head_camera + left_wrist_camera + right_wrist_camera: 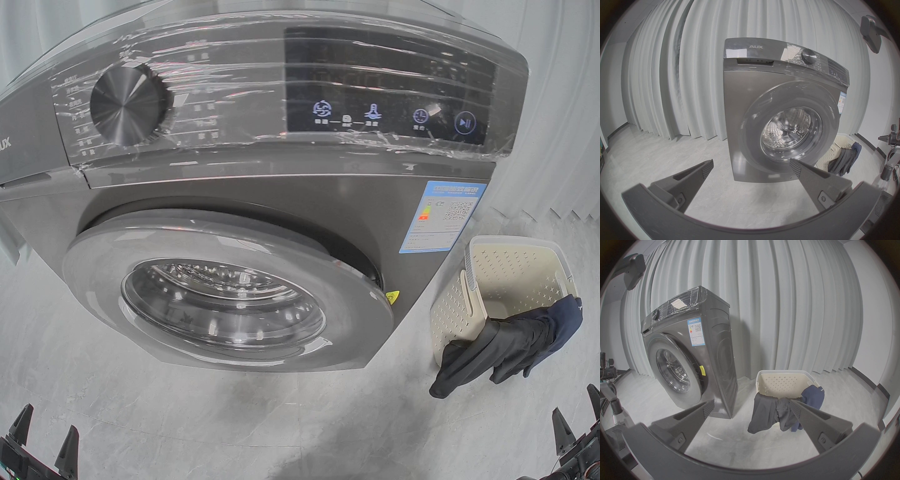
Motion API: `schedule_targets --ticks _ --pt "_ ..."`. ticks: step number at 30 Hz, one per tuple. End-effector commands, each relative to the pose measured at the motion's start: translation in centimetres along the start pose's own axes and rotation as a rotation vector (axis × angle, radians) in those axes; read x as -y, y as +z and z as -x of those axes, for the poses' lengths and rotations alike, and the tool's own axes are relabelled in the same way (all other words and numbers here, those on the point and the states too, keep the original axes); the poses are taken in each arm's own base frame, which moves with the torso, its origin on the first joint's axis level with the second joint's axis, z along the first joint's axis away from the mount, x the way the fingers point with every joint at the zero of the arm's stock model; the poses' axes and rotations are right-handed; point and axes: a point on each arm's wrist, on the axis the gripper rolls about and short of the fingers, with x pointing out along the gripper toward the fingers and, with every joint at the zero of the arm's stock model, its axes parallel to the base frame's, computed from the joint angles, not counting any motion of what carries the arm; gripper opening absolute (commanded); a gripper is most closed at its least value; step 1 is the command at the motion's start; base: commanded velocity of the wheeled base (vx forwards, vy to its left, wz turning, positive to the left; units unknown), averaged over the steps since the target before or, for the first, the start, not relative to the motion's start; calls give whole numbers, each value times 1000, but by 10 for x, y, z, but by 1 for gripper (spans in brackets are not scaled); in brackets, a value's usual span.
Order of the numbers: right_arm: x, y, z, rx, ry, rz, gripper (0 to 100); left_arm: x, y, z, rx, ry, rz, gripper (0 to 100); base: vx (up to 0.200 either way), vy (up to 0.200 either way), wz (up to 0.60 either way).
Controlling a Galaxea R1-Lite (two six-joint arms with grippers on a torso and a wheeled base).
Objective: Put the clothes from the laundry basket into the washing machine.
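A grey front-loading washing machine (262, 187) stands ahead, its round glass door (225, 300) slightly ajar. To its right a cream laundry basket (512, 275) sits on the floor. Dark clothes (506, 347) and a navy garment (565, 322) hang over its near rim. My left gripper (44, 434) is low at the left, open and empty, facing the machine (784, 109). Low at the right, my right gripper (578, 415) is open and empty, facing the basket (784, 383) and the clothes (775, 412) some way off.
Pale grey floor (250, 412) stretches in front of the machine and basket. White pleated curtains (793, 302) hang behind both. A control dial (128, 105) and touch panel (387, 87) sit on the machine's top front. A stand with equipment (892, 150) is off to one side.
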Motion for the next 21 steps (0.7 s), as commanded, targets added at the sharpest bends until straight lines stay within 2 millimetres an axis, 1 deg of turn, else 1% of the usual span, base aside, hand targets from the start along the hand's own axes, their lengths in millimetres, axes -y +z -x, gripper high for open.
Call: schedule_targets --ticks 1,2,20,21 --pt "0 -5 0 -4 1 0 100 0 -5 0 1 1 0 100 0 200 0" --pt "0 -5 0 -4 1 0 100 0 -5 0 1 1 0 100 0 200 0" --pt "0 -5 0 -2 1 0 100 0 -5 0 1 1 0 100 0 0 0" --pt "0 -5 0 -4 1 0 100 0 -5 0 1 1 0 100 0 200 0"
